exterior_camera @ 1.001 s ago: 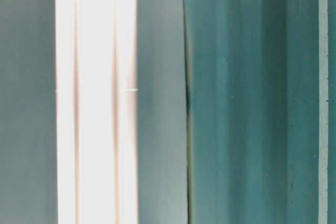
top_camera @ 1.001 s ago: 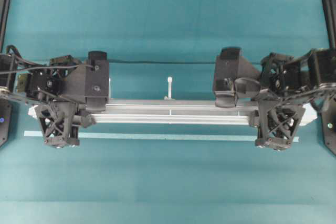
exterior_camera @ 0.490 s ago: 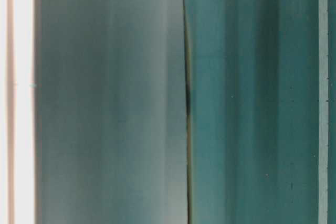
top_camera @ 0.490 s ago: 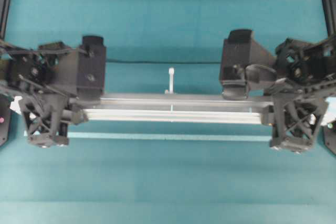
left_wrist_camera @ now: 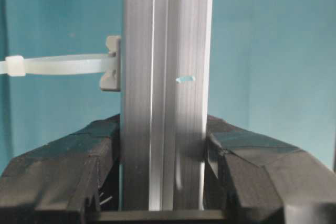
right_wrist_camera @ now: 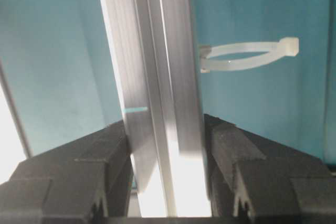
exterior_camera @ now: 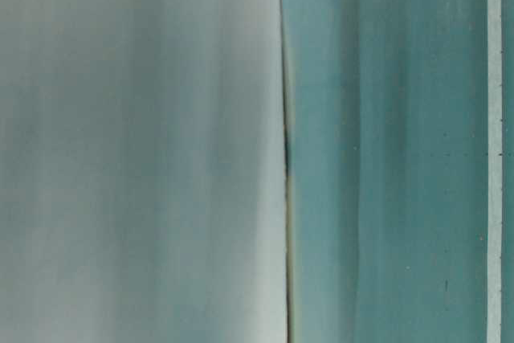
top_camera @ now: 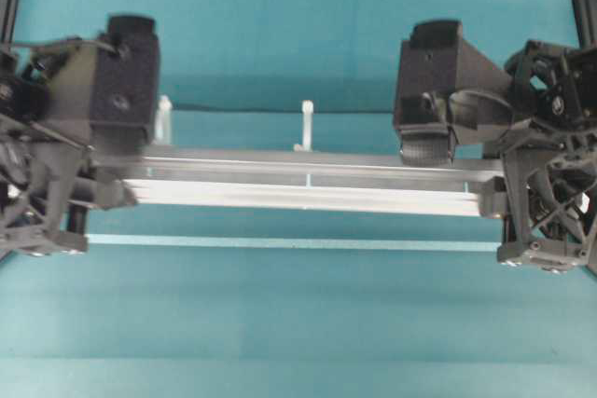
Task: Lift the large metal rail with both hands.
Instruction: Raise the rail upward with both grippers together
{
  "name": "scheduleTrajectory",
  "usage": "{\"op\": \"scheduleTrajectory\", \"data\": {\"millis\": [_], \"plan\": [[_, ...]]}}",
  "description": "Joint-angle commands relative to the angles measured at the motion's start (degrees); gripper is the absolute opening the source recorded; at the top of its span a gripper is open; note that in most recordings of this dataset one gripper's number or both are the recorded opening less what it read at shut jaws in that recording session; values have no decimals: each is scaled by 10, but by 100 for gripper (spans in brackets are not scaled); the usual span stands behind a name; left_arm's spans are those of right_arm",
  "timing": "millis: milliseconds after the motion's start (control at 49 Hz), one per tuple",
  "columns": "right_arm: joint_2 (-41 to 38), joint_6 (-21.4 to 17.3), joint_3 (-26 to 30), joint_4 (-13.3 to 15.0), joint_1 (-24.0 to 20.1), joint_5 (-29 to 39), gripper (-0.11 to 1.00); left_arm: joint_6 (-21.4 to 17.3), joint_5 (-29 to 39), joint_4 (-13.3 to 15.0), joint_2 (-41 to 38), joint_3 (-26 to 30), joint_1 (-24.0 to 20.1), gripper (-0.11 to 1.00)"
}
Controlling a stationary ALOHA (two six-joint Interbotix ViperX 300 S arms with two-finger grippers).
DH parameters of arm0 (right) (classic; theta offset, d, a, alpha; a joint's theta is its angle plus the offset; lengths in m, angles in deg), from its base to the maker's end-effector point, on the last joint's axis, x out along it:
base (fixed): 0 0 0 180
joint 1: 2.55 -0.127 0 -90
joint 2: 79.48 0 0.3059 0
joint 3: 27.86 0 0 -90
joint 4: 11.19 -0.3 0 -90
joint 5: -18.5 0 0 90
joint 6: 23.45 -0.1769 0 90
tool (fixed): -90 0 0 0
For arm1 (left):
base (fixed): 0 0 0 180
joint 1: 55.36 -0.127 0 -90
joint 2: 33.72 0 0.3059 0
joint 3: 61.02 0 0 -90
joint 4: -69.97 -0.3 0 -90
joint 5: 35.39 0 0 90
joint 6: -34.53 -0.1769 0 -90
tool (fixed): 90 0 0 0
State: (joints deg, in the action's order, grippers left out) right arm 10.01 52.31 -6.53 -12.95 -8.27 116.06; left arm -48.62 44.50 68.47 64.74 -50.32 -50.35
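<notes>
The large metal rail point(top_camera: 308, 184), silver-grey and grooved, hangs level above the teal table point(top_camera: 298, 323), with white pegs point(top_camera: 306, 124) standing on its far edge. My left gripper point(top_camera: 110, 185) is shut on the rail's left end and my right gripper point(top_camera: 492, 191) on its right end. In the left wrist view the rail point(left_wrist_camera: 165, 77) runs between the black fingers point(left_wrist_camera: 86, 153) of the left gripper point(left_wrist_camera: 163, 150), both pressed against its sides. The right wrist view shows the rail point(right_wrist_camera: 157, 77) clamped the same way in the right gripper point(right_wrist_camera: 165, 150).
A thin pale-teal strip point(top_camera: 289, 243) lies flat on the table below the rail. A thin dark seam runs along the table behind it. The table-level view is a blur of grey point(exterior_camera: 136, 150) and teal.
Both grippers have risen with the rail, which now looks larger and closer to the overhead camera. The bright band has slid out of the table-level view.
</notes>
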Motion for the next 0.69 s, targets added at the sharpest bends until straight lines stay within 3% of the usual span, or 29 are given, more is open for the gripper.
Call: {"op": "scheduleTrajectory", "data": {"millis": [0,429,674], "plan": [[-1,-6,38,4,3,-11,42,2,9,-1,-2,49,-2,37],[1,-6,75,2,11,-2,42,-2,81,-2,-30,135,-10,37],[1,-7,83,1,9,1,42,0,81,-1,-32,143,-9,37]]}}
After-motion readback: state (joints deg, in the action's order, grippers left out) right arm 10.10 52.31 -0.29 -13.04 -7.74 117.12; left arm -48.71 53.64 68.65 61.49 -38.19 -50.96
